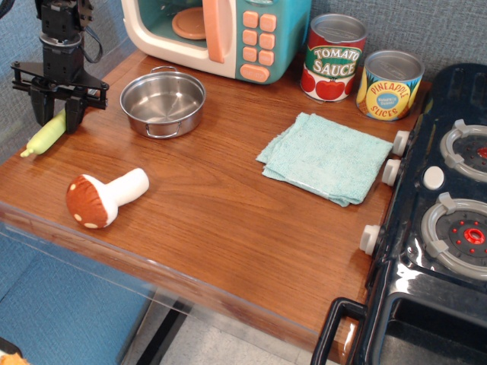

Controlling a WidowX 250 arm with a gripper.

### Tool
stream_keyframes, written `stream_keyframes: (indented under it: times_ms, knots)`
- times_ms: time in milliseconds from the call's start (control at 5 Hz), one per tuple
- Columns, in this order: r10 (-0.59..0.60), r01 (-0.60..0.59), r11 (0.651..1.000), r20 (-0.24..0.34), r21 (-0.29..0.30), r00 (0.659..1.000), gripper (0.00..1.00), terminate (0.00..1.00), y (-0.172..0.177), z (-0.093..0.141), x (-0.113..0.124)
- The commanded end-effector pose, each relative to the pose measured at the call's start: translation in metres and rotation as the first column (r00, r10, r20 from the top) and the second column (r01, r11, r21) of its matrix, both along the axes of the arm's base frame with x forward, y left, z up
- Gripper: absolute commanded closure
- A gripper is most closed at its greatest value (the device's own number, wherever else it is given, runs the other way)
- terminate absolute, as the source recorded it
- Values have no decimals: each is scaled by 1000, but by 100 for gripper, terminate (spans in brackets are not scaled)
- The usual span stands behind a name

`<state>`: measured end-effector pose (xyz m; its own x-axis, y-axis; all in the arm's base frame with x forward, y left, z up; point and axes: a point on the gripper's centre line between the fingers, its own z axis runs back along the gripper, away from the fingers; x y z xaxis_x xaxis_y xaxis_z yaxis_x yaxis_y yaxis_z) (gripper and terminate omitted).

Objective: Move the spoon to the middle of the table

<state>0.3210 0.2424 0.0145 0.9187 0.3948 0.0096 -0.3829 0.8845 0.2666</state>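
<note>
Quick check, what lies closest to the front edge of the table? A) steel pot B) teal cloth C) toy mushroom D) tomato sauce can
C. The toy mushroom lies nearest the table's front edge, on the left; the steel pot and teal cloth sit farther back, and the tomato sauce can stands at the rear by the wall.

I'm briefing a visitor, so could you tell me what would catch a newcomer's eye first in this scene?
Probably the black gripper at the table's far left edge, its fingers straddling the yellow-green spoon. Next, the bright toy microwave at the back, with the tomato sauce can and pineapple can beside it.
</note>
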Motion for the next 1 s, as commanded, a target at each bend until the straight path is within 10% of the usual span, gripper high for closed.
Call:
stream_keyframes:
  times_ms: [0, 400, 800]
  knots:
    - [12, -13, 1000, 107, 10, 994, 100, 0, 0, 54, -11]
    - [-133, 129, 991, 202, 31, 970, 100, 0, -76, 110, -42]
    - [-327, 344, 938, 216, -45, 920, 100, 0, -168, 92, -58]
